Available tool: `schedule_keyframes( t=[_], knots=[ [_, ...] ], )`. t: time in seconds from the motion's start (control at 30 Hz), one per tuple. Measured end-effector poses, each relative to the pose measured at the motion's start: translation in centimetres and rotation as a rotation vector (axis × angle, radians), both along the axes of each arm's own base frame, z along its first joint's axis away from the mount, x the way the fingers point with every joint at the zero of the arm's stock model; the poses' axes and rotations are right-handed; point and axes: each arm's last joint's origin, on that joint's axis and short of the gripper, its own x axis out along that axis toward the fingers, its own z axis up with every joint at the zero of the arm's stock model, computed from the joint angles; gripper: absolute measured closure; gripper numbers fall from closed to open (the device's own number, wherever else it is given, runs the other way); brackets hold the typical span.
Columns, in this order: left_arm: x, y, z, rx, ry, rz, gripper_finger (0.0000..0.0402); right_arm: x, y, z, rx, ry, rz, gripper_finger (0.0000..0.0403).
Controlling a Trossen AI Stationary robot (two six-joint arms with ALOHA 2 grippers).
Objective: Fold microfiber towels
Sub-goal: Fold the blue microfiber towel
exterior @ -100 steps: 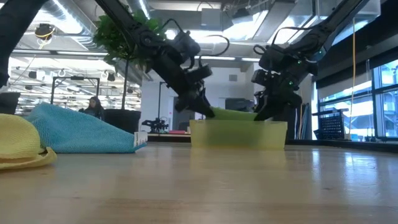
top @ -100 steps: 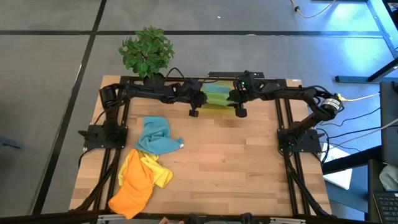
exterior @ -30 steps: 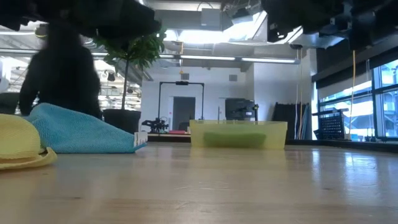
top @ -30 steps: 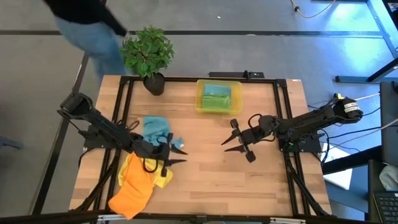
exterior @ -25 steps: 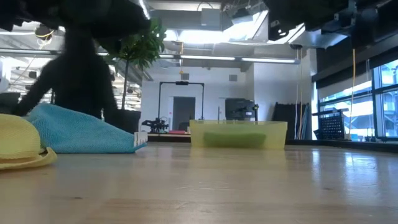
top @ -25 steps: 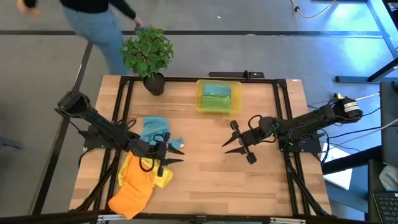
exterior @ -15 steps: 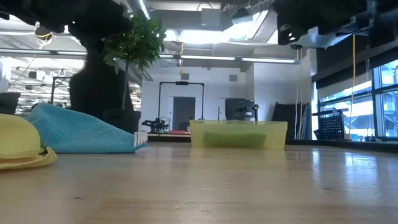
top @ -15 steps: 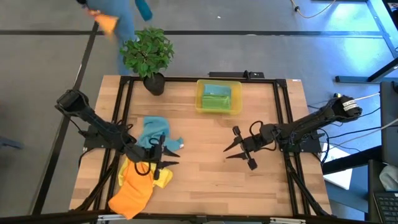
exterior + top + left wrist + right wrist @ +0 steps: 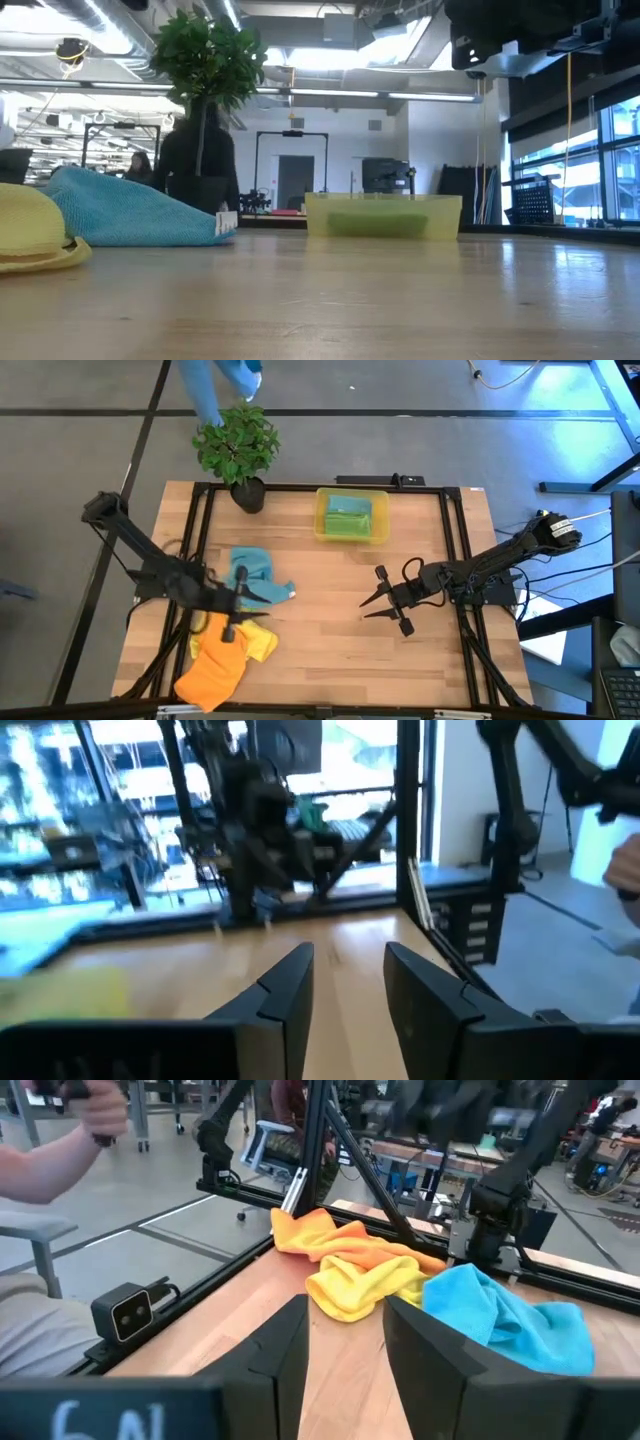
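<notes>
Both pairs of jaws stand parted with a clear gap and nothing between them: the left gripper point(image 9: 243, 603) hovers over the near edge of the teal-blue towel point(image 9: 255, 577) on the left half of the table point(image 9: 330, 650), and the right gripper point(image 9: 385, 599) hangs over bare wood toward the right, well apart from any cloth. As to progress, one green and one blue towel point(image 9: 350, 518) lie flat and squared in the yellow bin point(image 9: 352, 516) at the table's far edge, which I judge to be folded and put away; from the low view the green one shows as a neat green layer through the translucent wall point(image 9: 383, 217). Three cloths remain unfolded in a loose pile at the left: the teal-blue one bunched up, the yellow towel point(image 9: 262, 645) crumpled just beside and partly under it, and the orange towel point(image 9: 214, 665) sprawling toward the near-left corner, touching the yellow. So the work seems roughly two fifths done, with the teal-blue cloth the likely next pick since the left gripper is already above it. A potted plant point(image 9: 237, 448) stands at the far-left corner, and a person point(image 9: 215, 380) passes beyond it, off the table
</notes>
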Motion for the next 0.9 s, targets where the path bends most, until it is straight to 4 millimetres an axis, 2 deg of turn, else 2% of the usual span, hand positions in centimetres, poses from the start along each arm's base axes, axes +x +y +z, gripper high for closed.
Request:
schedule_keyframes(
  t=[0.17, 0.37, 0.7, 0.83, 0.9],
  knots=[
    [-3.1, 2.5, 2.2, -0.016, -0.028, 0.016, 0.0288, 0.0, 0.0, 0.0, 0.000, 0.000, 0.000, 0.0270],
    [-5.3, 5.0, 2.5, -0.012, -0.025, 0.099, 0.0288, 0.0, 0.0, 0.0, 0.009, 0.002, -0.002, 0.0270],
    [-8.2, 9.3, -0.7, -0.111, -0.169, 0.312, 0.0288, 0.0, 0.0, 0.1, 0.027, 0.004, -0.004, 0.0270],
    [-9.2, 10.1, -2.0, -0.143, -0.251, 0.313, 0.0288, 0.0, 0.0, 0.1, 0.027, 0.004, -0.004, 0.0270],
    [-8.9, 10.2, -2.5, -0.117, -0.231, 0.337, 0.0288, 0.0, 0.0, 0.1, 0.026, 0.004, -0.004, 0.0270]
  ],
)
